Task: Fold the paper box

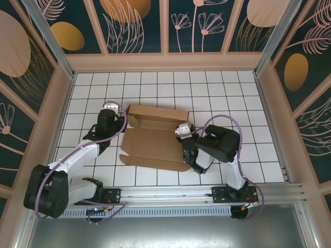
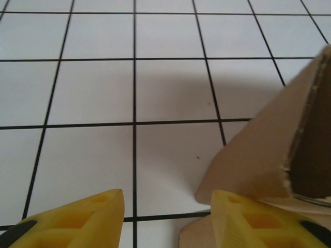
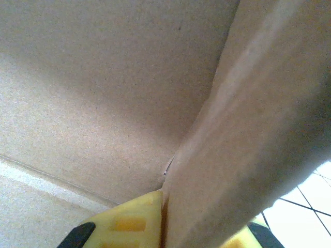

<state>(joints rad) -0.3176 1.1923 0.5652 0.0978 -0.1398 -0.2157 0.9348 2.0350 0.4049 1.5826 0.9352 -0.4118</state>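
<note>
1. Top view: I see the brown cardboard paper box (image 1: 155,144) on the white tiled table w/ black grid lines (image 1: 232,93), approx. table centre, between the two arms. It is part-folded. The wall at its 12 o'clock side stands up, the main panel lies flat, and a rounded flap lies flat toward 6 o'clock.
2. L gripper (image 1: 110,110) sits just beside the box's 10 o'clock corner.
3. L wrist view: jaws of the L gripper (image 2: 166,209) are wide apart, w/ bare tile between the yellow fingers (image 2: 77,225). A raised corner of the box (image 2: 264,150) is at 3 o'clock, just beside the right-hand finger. I can't tell if they touch.
4. R gripper (image 1: 181,133) is at the box's 3 o'clock edge.
5. R wrist view: R gripper (image 3: 201,232) is narrow, pinched on an upright flap of the box (image 3: 103,93). One yellow finger (image 3: 129,222) presses against the flap. The other is mostly hidden behind it at 5 o'clock.
</note>
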